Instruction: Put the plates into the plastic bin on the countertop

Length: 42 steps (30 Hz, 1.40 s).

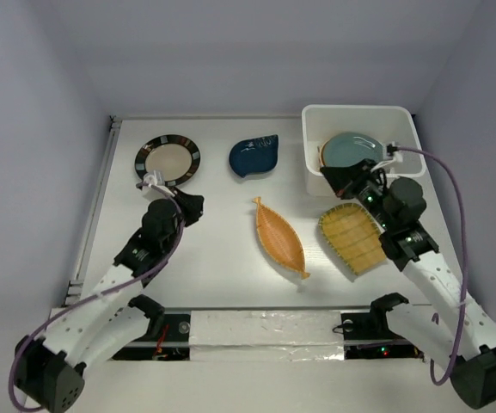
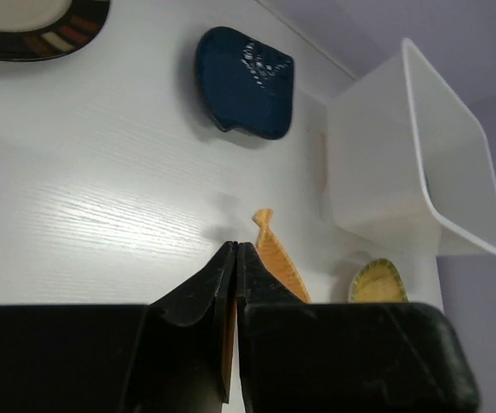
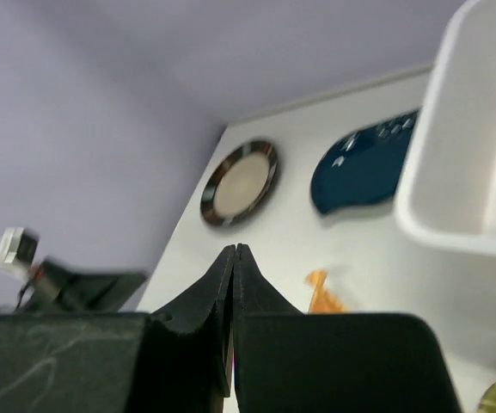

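Observation:
On the white countertop (image 1: 222,258) lie a brown-striped-rim round plate (image 1: 168,160), a navy leaf plate (image 1: 254,155), an orange boat-shaped plate (image 1: 279,235) and a yellow-green ribbed plate (image 1: 353,238). The white plastic bin (image 1: 359,108) at the back right holds a pale teal plate (image 1: 352,148) over an orange rim. My left gripper (image 1: 194,206) hovers shut and empty just below the striped plate (image 2: 33,30). At the bin's near wall, above the ribbed plate, my right gripper (image 1: 342,178) is shut on nothing. The left wrist view shows the leaf plate (image 2: 246,82), the boat plate (image 2: 278,258) and the bin (image 2: 419,155).
Pale lavender walls close in the table at the back and both sides. A metal rail (image 1: 93,206) runs along the left edge. Purple cables (image 1: 454,198) loop from both arms. The right wrist view shows the striped plate (image 3: 240,182), the leaf plate (image 3: 364,168) and the bin's rim (image 3: 441,129).

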{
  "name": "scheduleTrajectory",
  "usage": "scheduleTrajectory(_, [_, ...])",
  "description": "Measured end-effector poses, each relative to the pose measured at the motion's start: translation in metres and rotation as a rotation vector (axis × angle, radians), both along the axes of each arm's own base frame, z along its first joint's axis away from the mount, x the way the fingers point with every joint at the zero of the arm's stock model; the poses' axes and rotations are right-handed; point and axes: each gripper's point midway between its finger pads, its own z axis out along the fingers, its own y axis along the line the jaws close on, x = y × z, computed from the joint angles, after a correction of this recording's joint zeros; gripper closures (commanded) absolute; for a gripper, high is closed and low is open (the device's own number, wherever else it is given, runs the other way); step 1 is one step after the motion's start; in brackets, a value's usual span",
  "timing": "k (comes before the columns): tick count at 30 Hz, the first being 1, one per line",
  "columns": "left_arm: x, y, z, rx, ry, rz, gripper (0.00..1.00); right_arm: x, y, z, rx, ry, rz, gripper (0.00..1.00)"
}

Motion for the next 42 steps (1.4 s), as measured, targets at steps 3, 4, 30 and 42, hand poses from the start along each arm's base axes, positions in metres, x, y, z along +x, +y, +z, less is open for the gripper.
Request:
scheduleTrajectory(3, [0.025, 0.010, -0.021, -0.012, 0.057, 0.104, 0.54, -0.015, 0.038, -0.022, -0.007, 0.031, 0.126, 1.00])
scheduleTrajectory(4, [0.034, 0.017, -0.030, -0.014, 0.082, 0.144, 0.46, -0.020, 0.050, -0.030, -0.014, 0.045, 0.164, 1.00])
scheduleTrajectory(30, [0.171, 0.141, -0.172, -0.383, 0.318, 0.572, 0.65, -0.068, 0.140, -0.071, -0.068, 0.075, 0.519, 0.94])
scheduleTrajectory(42, [0.179, 0.147, -0.161, -0.526, 0.173, 0.525, 1.00, -0.061, 0.145, -0.091, -0.087, 0.130, 0.517, 0.38])
